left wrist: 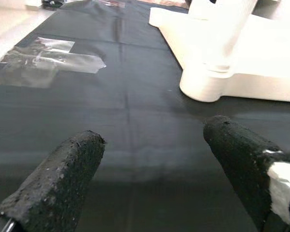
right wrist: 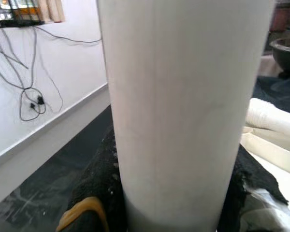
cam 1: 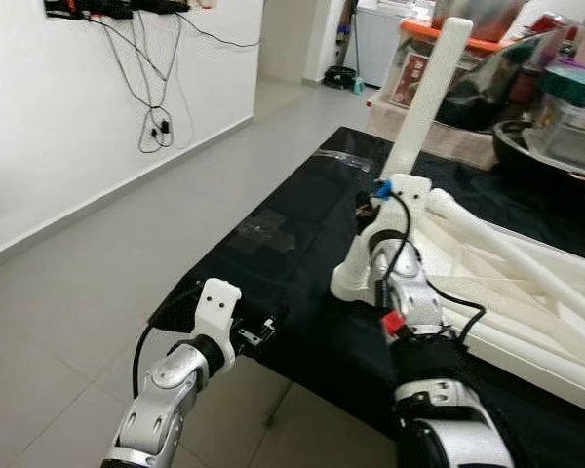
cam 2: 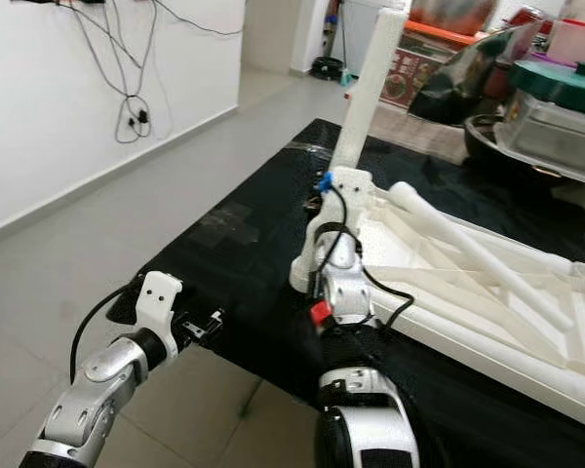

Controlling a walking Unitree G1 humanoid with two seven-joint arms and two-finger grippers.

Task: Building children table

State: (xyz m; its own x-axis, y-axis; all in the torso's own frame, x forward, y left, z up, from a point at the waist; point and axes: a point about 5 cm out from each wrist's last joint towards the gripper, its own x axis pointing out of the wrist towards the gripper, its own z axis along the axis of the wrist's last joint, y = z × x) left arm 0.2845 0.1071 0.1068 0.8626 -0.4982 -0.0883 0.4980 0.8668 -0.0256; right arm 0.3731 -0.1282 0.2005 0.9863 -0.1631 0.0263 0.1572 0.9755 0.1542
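Table top (cam 1: pixel 526 292), white plastic, lies upside down on the black cloth (cam 1: pixel 302 224) that covers the desk, ribs and braces facing up. We see one table leg (cam 1: pixel 424 97) standing upright in the near corner socket (cam 1: pixel 356 283), tilted slightly back. Right tool (right wrist: pixel 183 203) is clamped on the leg partway up, well above the socket; in the right wrist view black pads press both sides of the white tube. Left tool (left wrist: pixel 154 159) hovers low over the cloth edge, fingers (left wrist: pixel 58 183) spread wide, gripping nothing, near the socket corner but apart from it. Tape patches (cam 1: pixel 263 229) sit on the cloth beyond it.

Our judgement: the leg is a hollow, stiff, light tube with a smooth, slippery surface, so a firm grip gives the best control for seating or twisting it. The top looks light too and could slide on the cloth when pushed, so we'd brace that corner with the left tool. Looks early in the build; one leg up, other sockets look empty.

Clutter of pots and boxes (cam 1: pixel 556 107) sits beyond the desk, cables (cam 1: pixel 156 117) hang on the wall.
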